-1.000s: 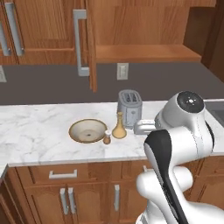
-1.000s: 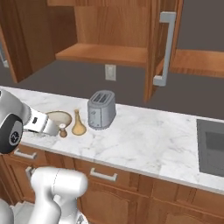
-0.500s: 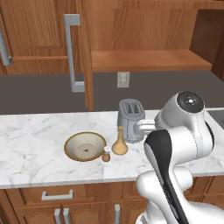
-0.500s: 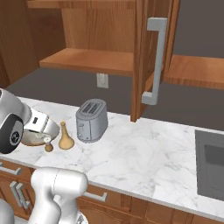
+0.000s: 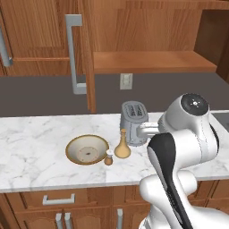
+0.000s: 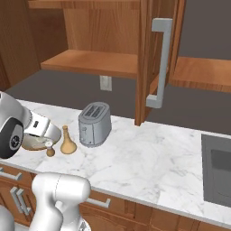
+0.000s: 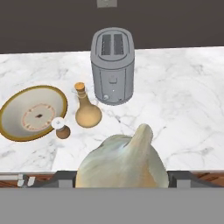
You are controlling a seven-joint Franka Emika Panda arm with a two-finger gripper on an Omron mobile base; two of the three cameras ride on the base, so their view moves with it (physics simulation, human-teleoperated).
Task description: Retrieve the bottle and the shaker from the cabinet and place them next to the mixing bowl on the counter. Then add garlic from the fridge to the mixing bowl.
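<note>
Claw (image 7: 121, 186) pinching garlic (image 7: 122, 162), held above counter (image 7: 183, 105) edge; bowl (image 7: 33, 113) sits left, bottle (image 7: 86, 109) and shaker (image 7: 61, 128) beside it.

Both base views flank the toaster (image 5: 134, 122); hand view looks down on it.

In the hand view the fingertips of the end effector (image 7: 121, 177) show on either side of the garlic (image 7: 122, 162), whose lower part is hidden behind the grey gripper body. In the right base view the mixing bowl (image 6: 30, 143) is largely hidden behind the arm. The markings on the shaker (image 5: 108, 157) are too small to be made out.
</note>
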